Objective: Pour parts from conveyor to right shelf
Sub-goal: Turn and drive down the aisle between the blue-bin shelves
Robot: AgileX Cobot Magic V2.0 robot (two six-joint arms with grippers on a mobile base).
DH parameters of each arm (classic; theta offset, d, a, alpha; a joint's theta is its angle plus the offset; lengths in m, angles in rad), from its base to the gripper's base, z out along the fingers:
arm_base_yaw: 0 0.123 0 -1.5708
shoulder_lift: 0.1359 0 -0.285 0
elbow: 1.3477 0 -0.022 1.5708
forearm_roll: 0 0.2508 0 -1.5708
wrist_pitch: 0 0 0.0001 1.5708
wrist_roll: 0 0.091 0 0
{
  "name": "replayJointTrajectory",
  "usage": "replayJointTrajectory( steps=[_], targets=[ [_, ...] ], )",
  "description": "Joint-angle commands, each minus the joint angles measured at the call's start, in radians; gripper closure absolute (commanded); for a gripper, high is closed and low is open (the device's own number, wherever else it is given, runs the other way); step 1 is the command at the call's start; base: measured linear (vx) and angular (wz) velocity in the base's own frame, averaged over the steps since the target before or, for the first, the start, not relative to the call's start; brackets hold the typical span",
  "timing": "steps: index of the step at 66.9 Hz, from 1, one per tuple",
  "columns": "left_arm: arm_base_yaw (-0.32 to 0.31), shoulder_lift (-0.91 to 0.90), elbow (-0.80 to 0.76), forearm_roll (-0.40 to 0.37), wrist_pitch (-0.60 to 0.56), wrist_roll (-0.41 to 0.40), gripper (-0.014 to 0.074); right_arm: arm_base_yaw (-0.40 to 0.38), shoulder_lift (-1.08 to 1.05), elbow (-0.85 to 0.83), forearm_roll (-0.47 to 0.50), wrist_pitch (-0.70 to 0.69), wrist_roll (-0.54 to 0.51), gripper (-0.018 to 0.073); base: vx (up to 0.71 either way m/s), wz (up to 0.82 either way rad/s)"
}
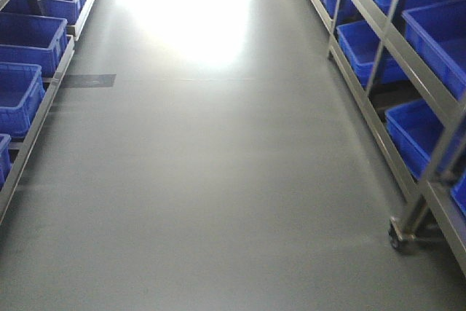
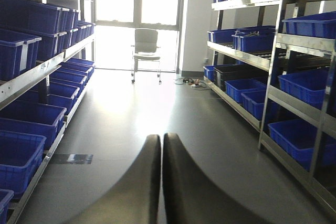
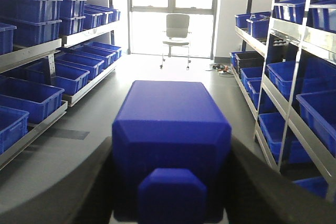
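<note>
The part is a bright blue block [image 3: 170,140] with a small square nub facing the camera. It fills the middle of the right wrist view, and my right gripper [image 3: 171,153] is shut on it, with dark fingers [image 3: 79,192] pressed against both sides. My left gripper [image 2: 161,141] is shut with nothing in it, pointing down the aisle above the grey floor. The right shelf [image 1: 378,34] is a steel rack holding blue bins [image 1: 429,132] along the right side, and it also shows as the rack [image 3: 294,124] in the right wrist view. The conveyor is out of view.
A second steel rack with blue bins [image 1: 29,41] lines the left side of the aisle. The right rack stands on a caster wheel [image 1: 399,237]. An office chair [image 2: 146,45] and loose cables [image 2: 191,83] sit at the far end by bright windows. A dark patch [image 1: 87,80] marks the floor.
</note>
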Motion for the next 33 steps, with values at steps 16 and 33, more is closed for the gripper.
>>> replayJointTrajectory(
  steps=[16,33],
  targets=[
    [-0.001,-0.009,0.027,-0.009,-0.079,-0.007,0.0603,-0.004,0.011,-0.025,-0.011,-0.077,-0.01,0.0564,0.58,0.18],
    [-0.001,-0.009,0.027,-0.009,-0.079,-0.007,0.0603,-0.004,0.011,-0.025,-0.011,-0.077,-0.01,0.0564,0.61,0.08]
  ],
)
